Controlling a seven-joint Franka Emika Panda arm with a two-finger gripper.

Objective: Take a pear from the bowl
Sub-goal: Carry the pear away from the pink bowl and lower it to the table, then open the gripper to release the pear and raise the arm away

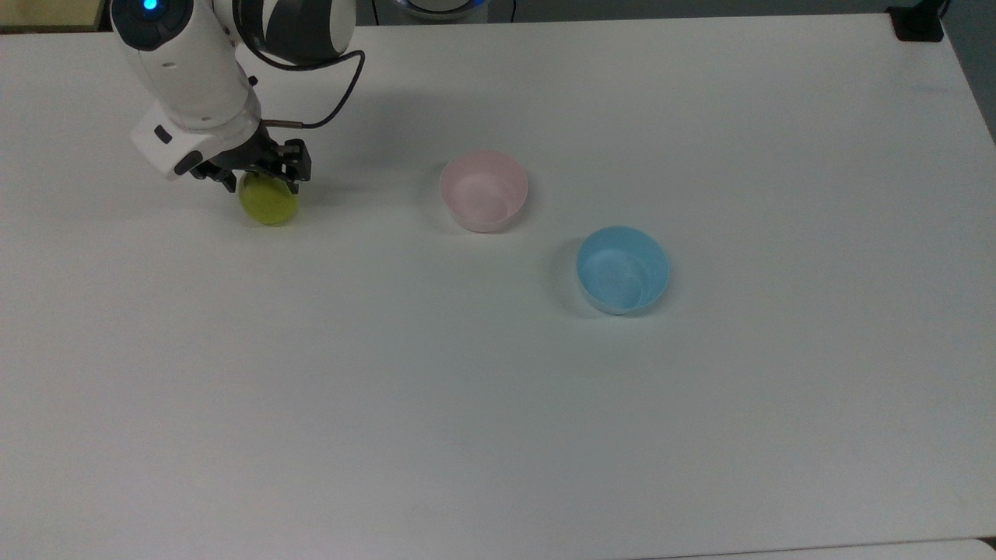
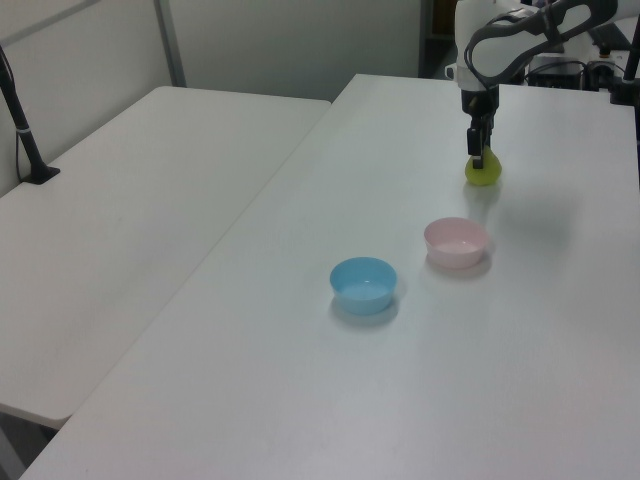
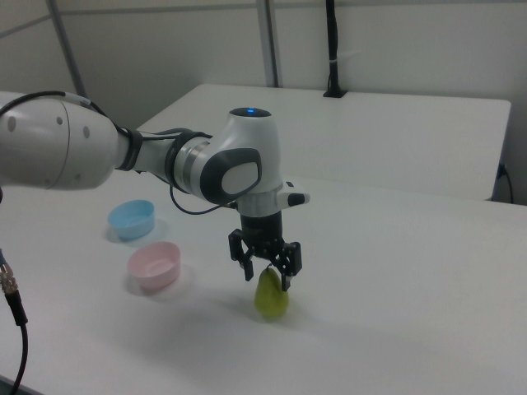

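Toward the top view's left, away from both bowls: the work is happening here, on bare white desk (image 1: 498, 435).
End effector: the black two-finger end effector (image 1: 261, 175) of the white Panda arm points straight down, its fingers opening around the narrow upper part of the fruit; seen also in the right view (image 3: 267, 262) and the left view (image 2: 478, 150).
Pear: the small yellow-green pear (image 1: 268, 202) stands on the desk below the fingers, broad end down. In the right view (image 3: 271, 295) its base seems to sit on the desk, over its own shadow.
Pink bowl: the small round pale pink bowl (image 1: 483, 190) stands well apart from the pear, toward the top view's centre, upright, with nothing in it.
Blue bowl: the slightly larger light blue bowl (image 1: 622, 269) stands near the pink one, further toward the top view's right, also with nothing in it.
Step in hand: as I judge it, the pick itself is done, since the pear is out of the bowl and being let go; the arm appears to be at the set-down end of a carry.
Next move: if the pear is to be left here, it calls for spreading the fingers fully, then lifting straight up.
Risk: a rounded base may let the fruit tip or roll on release.
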